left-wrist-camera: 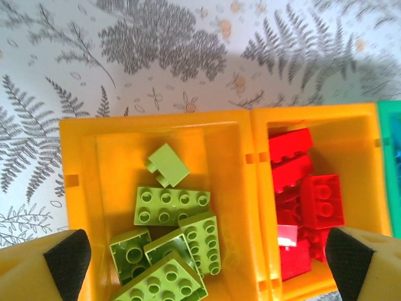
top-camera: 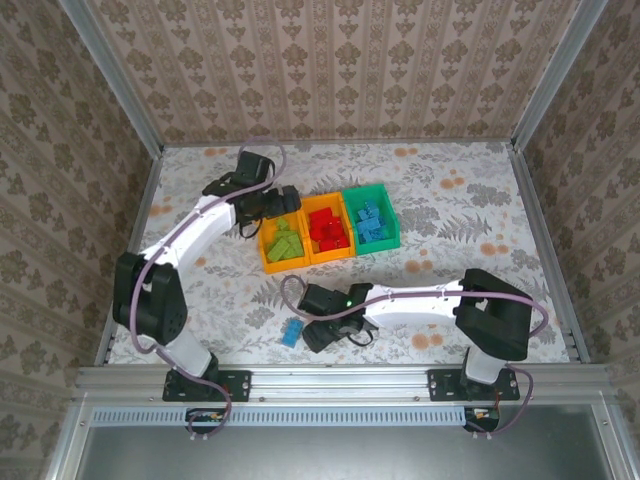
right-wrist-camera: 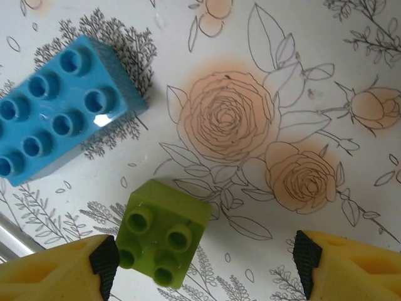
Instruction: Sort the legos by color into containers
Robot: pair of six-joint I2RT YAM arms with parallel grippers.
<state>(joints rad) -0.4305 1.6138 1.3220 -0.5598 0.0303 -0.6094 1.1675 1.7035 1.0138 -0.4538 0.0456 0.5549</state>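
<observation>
In the left wrist view, several lime green legos [left-wrist-camera: 170, 205] lie in the left orange-yellow container [left-wrist-camera: 225, 163], and red legos [left-wrist-camera: 316, 200] fill the middle orange-yellow container [left-wrist-camera: 360, 160]. My left gripper [left-wrist-camera: 207, 258] hovers over them, open and holding nothing. The green container [top-camera: 367, 192] holds blue legos [top-camera: 371, 223]. On the table, a small lime green lego [right-wrist-camera: 163, 232] lies between the open fingers of my right gripper [right-wrist-camera: 205, 263], close against the left pad [right-wrist-camera: 103, 263] and well apart from the right one. A blue lego [right-wrist-camera: 62, 110] lies just beyond it.
The three containers stand side by side mid-table in the top view, the left one [top-camera: 285, 267] under my left gripper [top-camera: 285, 210]. My right gripper [top-camera: 318, 338] is low near the front edge beside the blue lego [top-camera: 292, 333]. Patterned walls enclose the table.
</observation>
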